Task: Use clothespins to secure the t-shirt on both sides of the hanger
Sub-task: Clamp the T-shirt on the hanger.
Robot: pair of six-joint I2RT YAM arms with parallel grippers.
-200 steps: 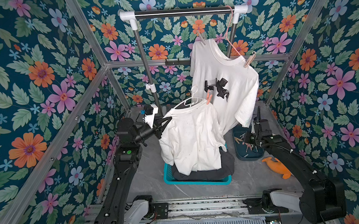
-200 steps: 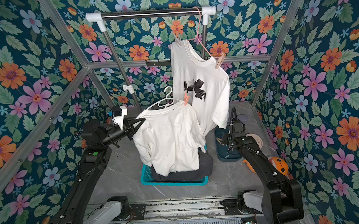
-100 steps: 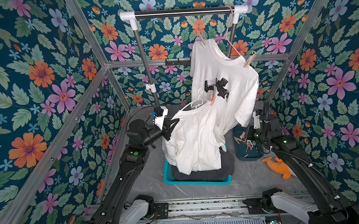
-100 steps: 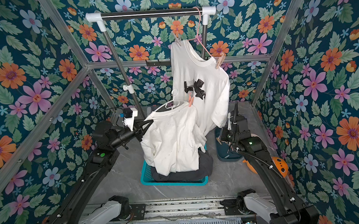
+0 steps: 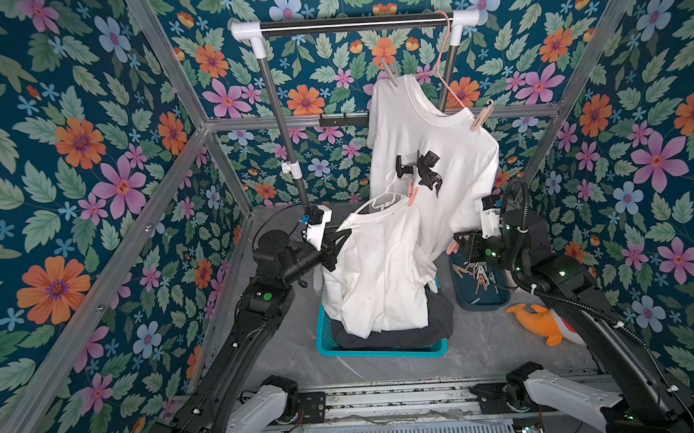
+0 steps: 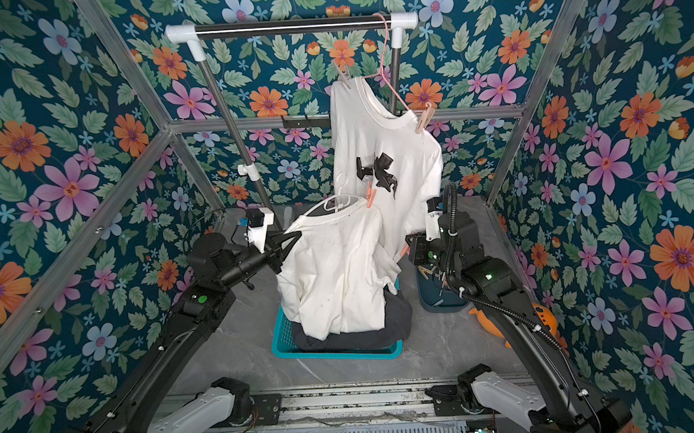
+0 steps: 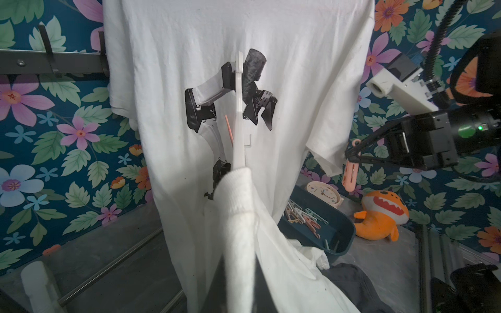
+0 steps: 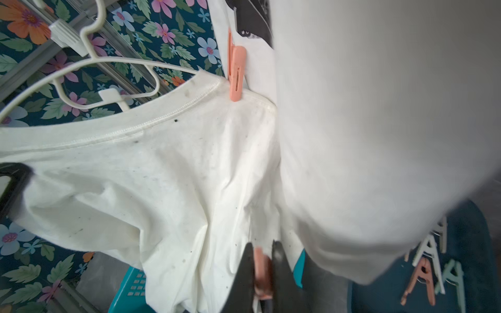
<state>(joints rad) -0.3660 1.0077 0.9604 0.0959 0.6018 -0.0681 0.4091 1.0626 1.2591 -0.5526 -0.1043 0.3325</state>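
Hanging above the blue basket (image 5: 330,339), one white t-shirt (image 5: 380,272) sits on one white hanger (image 8: 112,95), with one pink clothespin (image 8: 237,81) on one shoulder. The left gripper (image 5: 344,237) is clamped on the other shoulder. The right gripper (image 5: 458,243), up beside the basket's right side, pinches a second pink clothespin (image 7: 349,176). Behind the basket, a second t-shirt (image 5: 426,141) carries two pale clothespins (image 5: 480,119).

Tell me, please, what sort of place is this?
Probably a robot test cell staged for laundry, not a home: floral panels on an aluminium frame, a clothes rail, a tray of clothespins.
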